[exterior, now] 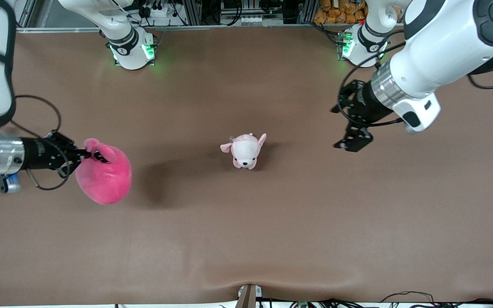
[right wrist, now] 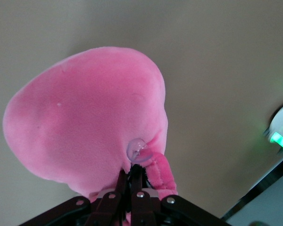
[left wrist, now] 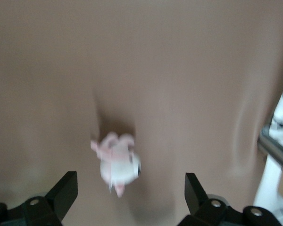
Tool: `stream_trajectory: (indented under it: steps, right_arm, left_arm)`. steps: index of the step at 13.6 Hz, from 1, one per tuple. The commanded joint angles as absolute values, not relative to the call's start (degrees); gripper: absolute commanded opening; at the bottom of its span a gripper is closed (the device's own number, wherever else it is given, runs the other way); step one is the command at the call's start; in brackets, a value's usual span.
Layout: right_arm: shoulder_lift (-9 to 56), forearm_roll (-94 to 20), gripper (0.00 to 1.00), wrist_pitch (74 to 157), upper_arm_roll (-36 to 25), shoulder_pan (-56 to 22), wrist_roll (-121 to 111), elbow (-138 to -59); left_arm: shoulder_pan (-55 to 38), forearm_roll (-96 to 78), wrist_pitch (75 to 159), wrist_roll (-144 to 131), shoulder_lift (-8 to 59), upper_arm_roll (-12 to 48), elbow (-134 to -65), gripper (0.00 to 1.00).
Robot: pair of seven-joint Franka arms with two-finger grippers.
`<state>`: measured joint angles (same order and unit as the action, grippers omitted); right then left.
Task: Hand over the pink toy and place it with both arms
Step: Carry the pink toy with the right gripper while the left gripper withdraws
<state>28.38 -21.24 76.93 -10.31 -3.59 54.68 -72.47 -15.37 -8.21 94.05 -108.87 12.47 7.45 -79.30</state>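
The wide brown table (exterior: 246,239) carries only one thing on its surface: a small pale pink-and-white puppy plush (exterior: 245,150), sitting near the middle, well away from every edge.

The two large white arms stand at the table's ends. The right arm comes in high over the right arm's end of the table, and its black two-finger right gripper (exterior: 84,155) has its jaws pressed together on a fold at the top of the hot-pink rounded blob plush, the pink toy (exterior: 104,175). The right wrist view shows the pinch sitting at one narrow stalk of the pink toy (right wrist: 85,122), with the bulk of the soft body hanging away from the fingers. The toy is off the table, over the right arm's end, casting a shadow toward the middle.

The left arm reaches from the left arm's end, its black left gripper (exterior: 353,143) held in the air with jaws spread wide and nothing between them; its fingers (left wrist: 65,190) frame the puppy plush (left wrist: 117,164) on the table below.

The toy lies well apart from the left gripper, toward the right arm's end, with the puppy roughly between them. Only the right gripper is at the toy. Judging by this, the handover is already done, with only the placing at the right arm's end of the table left for the right gripper.
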Motion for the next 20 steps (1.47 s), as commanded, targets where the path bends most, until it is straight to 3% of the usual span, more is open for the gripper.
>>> stream_trajectory:
  steps: [1,7,12,13,14,15,16,17,20]
  right_arm:
    - [33.1,-15.4,0.00,75.5,-9.3,-1.7,43.0,-71.0]
    - [39.0,-2.2,0.00,78.3,-9.3,-0.1,22.3,-70.8]
    - [40.2,5.4,0.00,78.5,-9.1,-0.4,18.1,-70.8]
    - [41.2,5.5,0.08,79.5,-9.1,-0.4,18.3,-70.8]
    - [42.3,5.5,0.24,81.2,-9.1,-0.1,18.2,-70.9]
    - [42.9,5.5,0.46,81.9,-9.1,0.2,18.2,-70.9]
    - [43.2,5.4,0.89,82.6,-9.1,0.2,18.3,-70.9]
    - [43.3,5.4,1.00,83.1,-9.1,0.0,18.4,-70.9]
    - [43.2,5.4,1.00,84.6,-8.9,-1.3,18.5,-69.8]
  left_arm:
    - [-13.4,-0.9,89.5,-105.4,12.7,7.4,-79.9,1.00]
    - [-5.5,7.4,81.8,-102.2,16.9,7.5,-80.0,1.00]
    - [-1.9,9.5,79.4,-73.3,16.2,7.5,-79.8,1.00]
    - [-1.1,9.6,79.4,-68.0,15.6,7.6,-79.8,1.00]
    - [-1.1,9.6,79.4,-64.5,15.4,7.6,-79.7,1.00]
    - [-1.1,9.7,79.4,-61.0,15.0,7.6,-79.7,1.00]
    - [-1.1,9.7,79.4,-57.1,14.6,7.5,-79.8,1.00]
    - [-1.0,9.7,79.3,-53.0,14.2,7.4,-79.8,1.00]
    - [0.4,14.0,75.9,-41.5,14.0,7.1,-79.9,1.00]
